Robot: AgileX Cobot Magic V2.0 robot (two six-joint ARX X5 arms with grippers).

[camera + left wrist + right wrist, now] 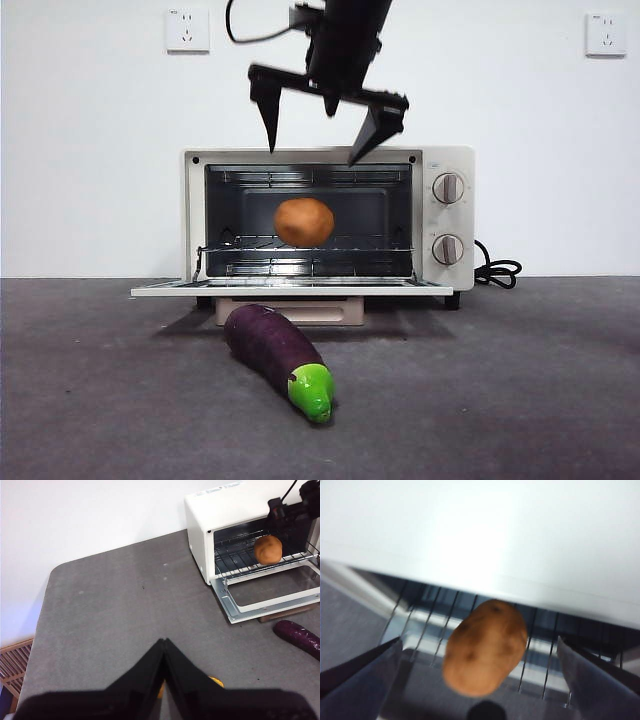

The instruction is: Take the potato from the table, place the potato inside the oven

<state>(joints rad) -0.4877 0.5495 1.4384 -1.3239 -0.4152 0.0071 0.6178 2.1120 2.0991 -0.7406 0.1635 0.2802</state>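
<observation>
The orange-brown potato [304,221] lies on the wire rack inside the cream-white oven [450,165], whose door [290,287] is folded down flat. My right gripper [315,152] hangs open above the oven's top edge, over the potato, holding nothing. In the right wrist view the potato [486,646] lies on the rack between and beyond the spread jaws. My left gripper [164,641] is shut, high over the table [115,610], well away from the oven [200,535]. The left wrist view also shows the potato [268,549] on the rack.
A purple eggplant [276,355] with a green tip lies on the table in front of the open door; it also shows in the left wrist view [300,636]. The oven's black cord [497,270] trails to its right. Two wall sockets [187,30] sit high on the wall.
</observation>
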